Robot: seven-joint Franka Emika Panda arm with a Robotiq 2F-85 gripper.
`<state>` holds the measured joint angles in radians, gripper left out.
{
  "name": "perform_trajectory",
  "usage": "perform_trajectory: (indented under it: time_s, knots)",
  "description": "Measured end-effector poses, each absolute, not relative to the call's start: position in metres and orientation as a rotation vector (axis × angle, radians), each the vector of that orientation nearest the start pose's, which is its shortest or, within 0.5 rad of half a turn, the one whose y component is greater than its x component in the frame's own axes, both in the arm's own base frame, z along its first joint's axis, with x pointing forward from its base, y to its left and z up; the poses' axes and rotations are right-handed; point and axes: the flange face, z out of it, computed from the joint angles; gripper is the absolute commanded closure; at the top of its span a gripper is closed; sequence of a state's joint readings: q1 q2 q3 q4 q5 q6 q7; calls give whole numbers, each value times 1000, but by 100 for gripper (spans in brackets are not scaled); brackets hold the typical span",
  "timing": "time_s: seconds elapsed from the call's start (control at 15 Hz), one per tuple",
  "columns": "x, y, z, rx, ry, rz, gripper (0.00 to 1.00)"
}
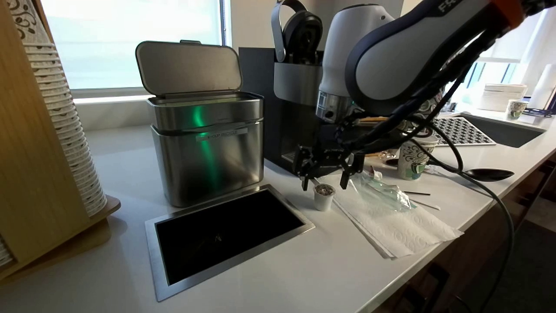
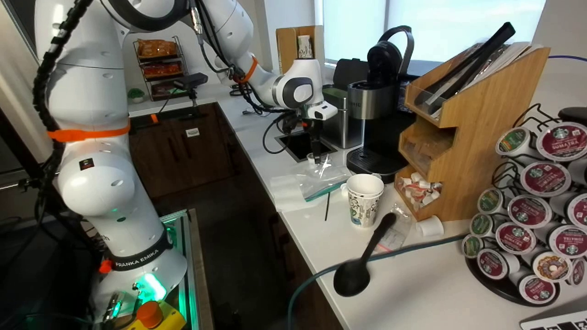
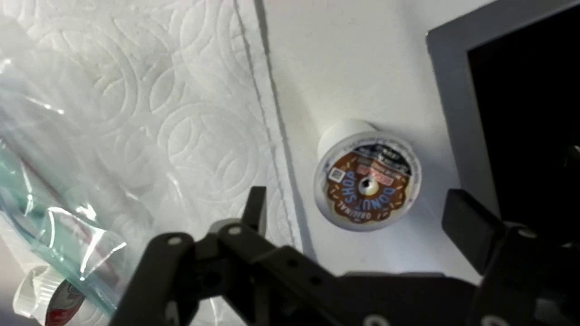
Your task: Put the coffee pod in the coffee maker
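Observation:
The coffee pod [image 1: 323, 201], a small white cup with a brown donut-print lid, stands upright on the counter in an exterior view. From above in the wrist view, the pod [image 3: 369, 181] shows a hole in the middle of its lid. My gripper [image 1: 324, 186] points down over it, its jaws wide apart on either side and not touching it. In the wrist view bare counter shows between the dark fingers [image 3: 471, 228] and the pod's rim. The coffee maker [image 2: 371, 101] has its top raised in both exterior views; in an exterior view the arm partly covers the coffee maker [image 1: 292, 82].
Left of the pod lies a steel-framed dark opening [image 1: 230, 234], with an open-lidded steel bin [image 1: 208, 156] behind. A paper towel [image 1: 391, 230] and clear plastic bag [image 2: 316, 183] lie beside the pod. Paper cups [image 2: 364, 201], a black spoon [image 2: 352, 277] and a wooden organizer [image 2: 486, 137] stand further along.

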<state>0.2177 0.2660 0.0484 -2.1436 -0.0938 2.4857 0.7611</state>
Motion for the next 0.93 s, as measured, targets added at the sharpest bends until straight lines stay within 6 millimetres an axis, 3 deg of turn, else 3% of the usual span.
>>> perform_trajectory:
  time_s: [0.13,0.2,0.33,0.67,0.93]
  knots:
    - [555,156,285,-3073,648,-138,8]
    - [554,158,284,-3074,643,-135,30]
    - [554,159,283,-3075,638,-132,33]
    - [554,159,283,-3076,638,-131,71]
    - [553,165,289,-3095,596,-163,72]
